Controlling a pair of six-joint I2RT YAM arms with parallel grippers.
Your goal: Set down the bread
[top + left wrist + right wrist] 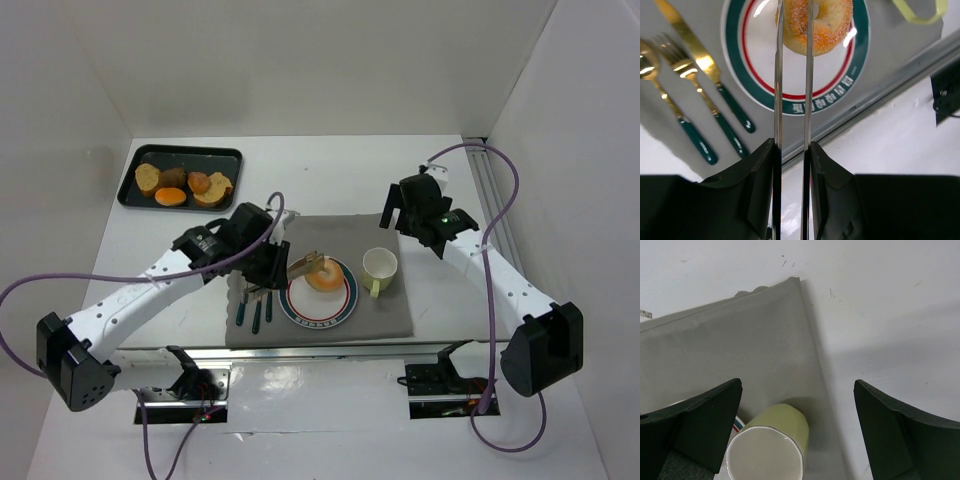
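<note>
1. Ring-shaped bun (325, 273): golden, sugar-dusted, lay on the far part of the plate (300, 310).
2. Remaining bread (185, 183): tan slices and one orange piece, sat in the black tray (130, 190) at the far left of the table (330, 165), well apart from the plate.
3. Left gripper (268, 262): was clamped on the metal tongs (303, 263). In the wrist view the two blades stood narrow and parallel over the bun's left side. Their tips were out of frame, so it could not be told whether they pinched the bun.
4. Right gripper (398, 212): fingers were spread wide, holding nothing, above the far right corner of the grey mat (380, 315), just beyond the cup (379, 264).
5. Plate: white with red and green rings, sat near the middle of the mat.
6. Cup: pale yellow-green, upright, stood just right of the plate.
7. Cutlery (255, 305): knife, fork and spoon, gold with green handles, lay on the mat left of the plate.
</note>
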